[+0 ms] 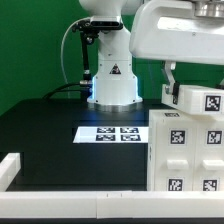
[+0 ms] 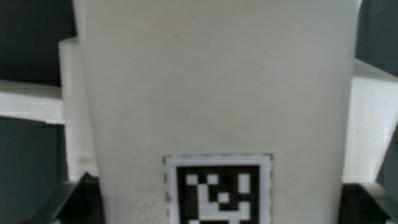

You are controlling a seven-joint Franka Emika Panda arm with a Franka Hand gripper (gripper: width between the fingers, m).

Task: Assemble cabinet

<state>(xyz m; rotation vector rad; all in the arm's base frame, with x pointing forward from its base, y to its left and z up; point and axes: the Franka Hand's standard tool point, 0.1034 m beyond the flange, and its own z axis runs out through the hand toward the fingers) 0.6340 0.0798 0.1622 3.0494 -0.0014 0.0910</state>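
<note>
In the exterior view, the white plastic cabinet shell with tagged fronts (image 1: 188, 155) is seen standing on the black bench (image 1: 60, 135) at that view's right, beside the flat marker board (image 1: 115, 133). A small white tagged block (image 1: 203, 101) is held level with its top, one of the fingers (image 1: 168, 82) being seen against the block's side; the gripper is shut on it. In the wrist view, a tall white tagged panel (image 2: 205, 110) is shown filling the frame, so it cannot be told whether anything is inside the shell. The block is best kept square to the shell and seated gently.

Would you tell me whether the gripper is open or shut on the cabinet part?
Shut on it: the gripper sits at the cabinet part.
</note>
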